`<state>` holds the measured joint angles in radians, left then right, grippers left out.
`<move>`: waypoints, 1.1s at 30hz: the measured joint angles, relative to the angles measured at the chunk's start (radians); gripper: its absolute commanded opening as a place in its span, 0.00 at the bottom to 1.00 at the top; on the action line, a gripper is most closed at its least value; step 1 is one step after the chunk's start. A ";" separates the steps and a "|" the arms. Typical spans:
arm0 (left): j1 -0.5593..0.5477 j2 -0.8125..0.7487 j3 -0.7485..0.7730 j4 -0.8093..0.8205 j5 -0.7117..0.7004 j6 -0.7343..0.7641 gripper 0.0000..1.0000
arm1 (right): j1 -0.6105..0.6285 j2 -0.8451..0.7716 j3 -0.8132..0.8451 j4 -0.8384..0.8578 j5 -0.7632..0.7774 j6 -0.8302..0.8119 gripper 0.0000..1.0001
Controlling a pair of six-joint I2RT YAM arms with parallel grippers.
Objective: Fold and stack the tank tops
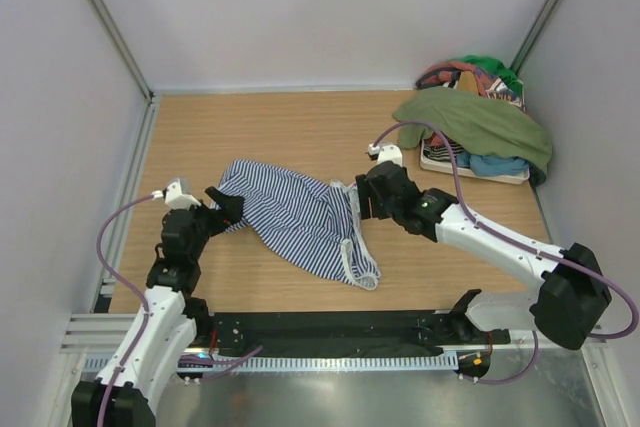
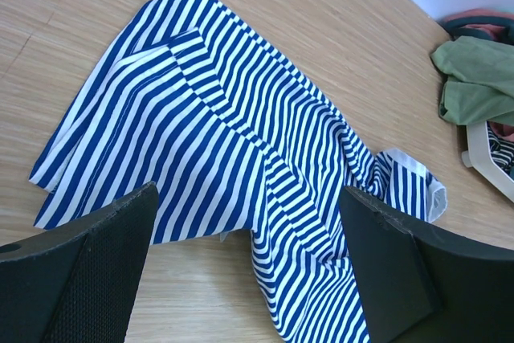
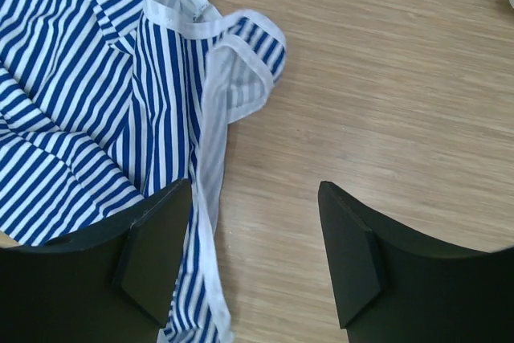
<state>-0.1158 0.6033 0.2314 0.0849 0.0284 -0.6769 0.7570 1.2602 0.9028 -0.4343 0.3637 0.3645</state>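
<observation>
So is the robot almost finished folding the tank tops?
Not nearly. Nothing looks folded yet: the striped tank top lies rumpled on the table. In hand: the left claw and right claw sit open at its two ends, holding nothing. Left to do: fold it, then fetch the olive green top from the clothes pile in the far corner, fold it and stack both.

You have a wooden table (image 1: 300, 127): the striped tank top (image 1: 300, 217) lies rumpled near its middle, and a white tray (image 1: 478, 174) bearing heaped clothes (image 1: 480, 122) sits in the far right corner.
</observation>
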 measured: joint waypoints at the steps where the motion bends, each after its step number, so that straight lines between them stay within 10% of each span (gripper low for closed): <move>1: 0.000 0.006 0.000 0.000 0.000 0.000 0.94 | 0.000 -0.003 -0.007 0.001 -0.001 0.007 0.70; 33: 0.000 0.074 0.003 0.000 0.000 0.000 0.94 | 0.176 0.011 -0.167 0.169 -0.290 0.188 0.51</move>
<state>-0.1158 0.6773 0.2344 0.0849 0.0288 -0.6773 0.9329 1.2713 0.7353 -0.2649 0.0734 0.5526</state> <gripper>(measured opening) 0.938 0.514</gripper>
